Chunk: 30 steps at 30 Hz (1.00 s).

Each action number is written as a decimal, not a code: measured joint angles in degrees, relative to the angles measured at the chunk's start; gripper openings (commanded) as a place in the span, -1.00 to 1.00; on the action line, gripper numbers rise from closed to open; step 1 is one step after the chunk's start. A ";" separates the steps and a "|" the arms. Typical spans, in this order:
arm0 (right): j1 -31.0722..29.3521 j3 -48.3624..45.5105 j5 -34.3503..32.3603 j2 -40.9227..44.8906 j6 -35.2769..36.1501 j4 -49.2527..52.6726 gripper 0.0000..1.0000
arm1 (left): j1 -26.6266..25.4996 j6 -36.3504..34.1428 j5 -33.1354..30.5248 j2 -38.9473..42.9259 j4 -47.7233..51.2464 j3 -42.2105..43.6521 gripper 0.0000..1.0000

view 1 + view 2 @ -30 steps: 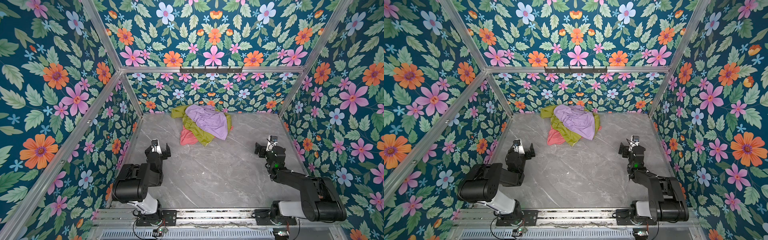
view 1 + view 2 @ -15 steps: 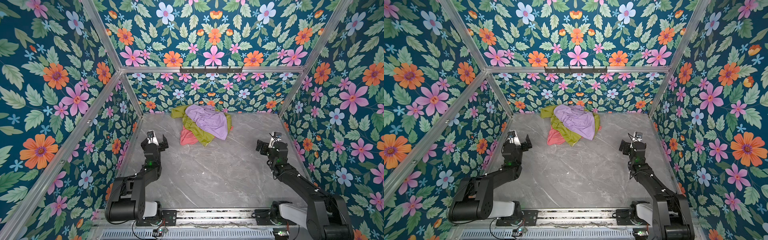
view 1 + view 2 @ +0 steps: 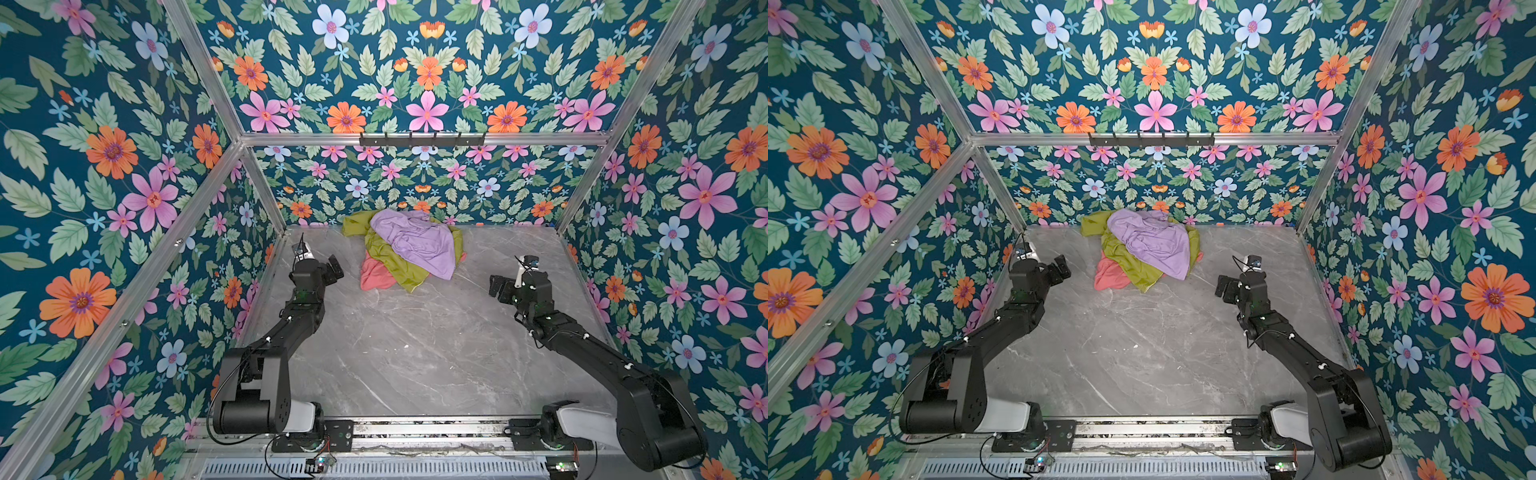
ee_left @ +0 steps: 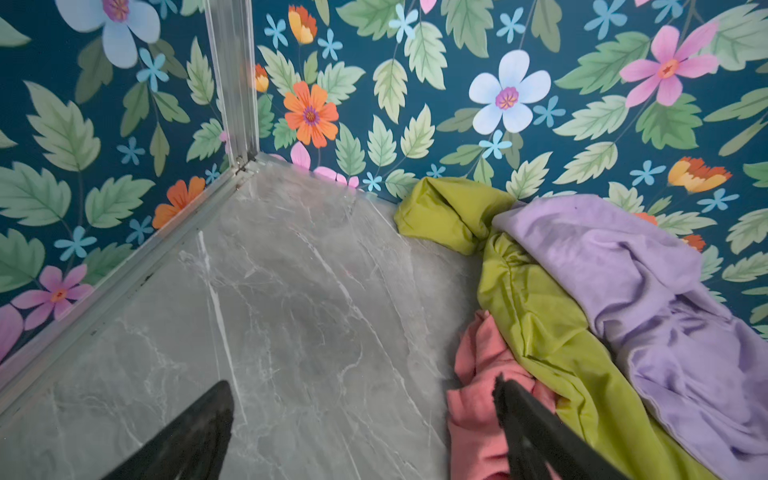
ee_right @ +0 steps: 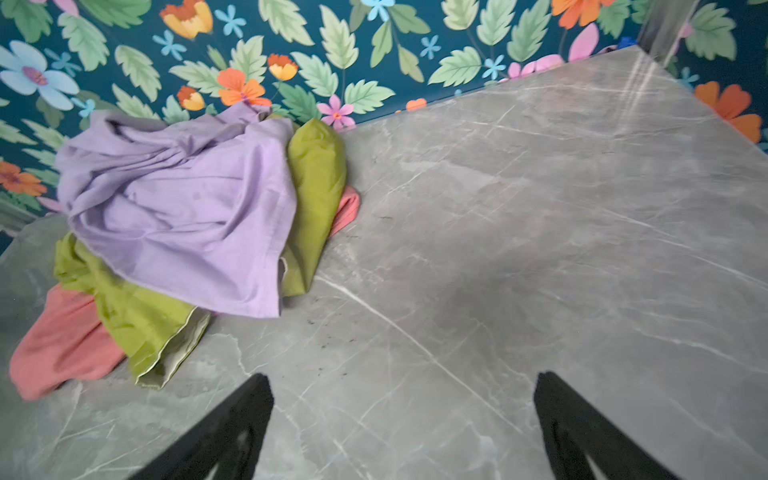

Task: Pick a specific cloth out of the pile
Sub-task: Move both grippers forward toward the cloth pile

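grey marble tabletop [image 3: 415, 353], floral walls [image 3: 104, 166]

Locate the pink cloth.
In both top views the pink cloth pokes out under the green cloth at the pile's front left, nearest the left gripper.

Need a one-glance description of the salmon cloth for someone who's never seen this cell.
On the grey marble table, one pile of cloths sits against the middle of the flowered back wall. The cloth pokes out at the pile's front edge on the left arm's side, tucked under the olive-green cloth, which lies under the lilac cloth. It is the only salmon-pink one.
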State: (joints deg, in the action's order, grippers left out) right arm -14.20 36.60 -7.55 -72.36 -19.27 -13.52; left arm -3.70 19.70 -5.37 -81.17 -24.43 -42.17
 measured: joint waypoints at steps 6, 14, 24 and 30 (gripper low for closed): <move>-5.60 2.91 -0.42 -4.44 0.07 0.33 0.99 | -0.11 2.60 7.72 -1.97 4.48 -1.46 0.81; -10.56 6.25 -0.87 -9.68 0.44 0.66 0.99 | -0.42 4.72 16.28 -5.49 6.80 -3.28 0.75; -13.03 8.13 -0.90 -13.46 0.46 0.85 0.99 | -0.85 7.08 23.43 -11.78 8.90 -6.21 0.56; -13.51 8.90 -0.24 -14.73 0.46 0.85 0.99 | -0.90 7.15 25.90 -14.86 9.18 -6.95 0.47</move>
State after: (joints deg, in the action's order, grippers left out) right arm -27.70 45.50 -7.79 -87.09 -18.81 -12.67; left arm -4.60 26.85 20.53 -96.03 -15.25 -49.12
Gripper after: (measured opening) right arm 0.993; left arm 0.749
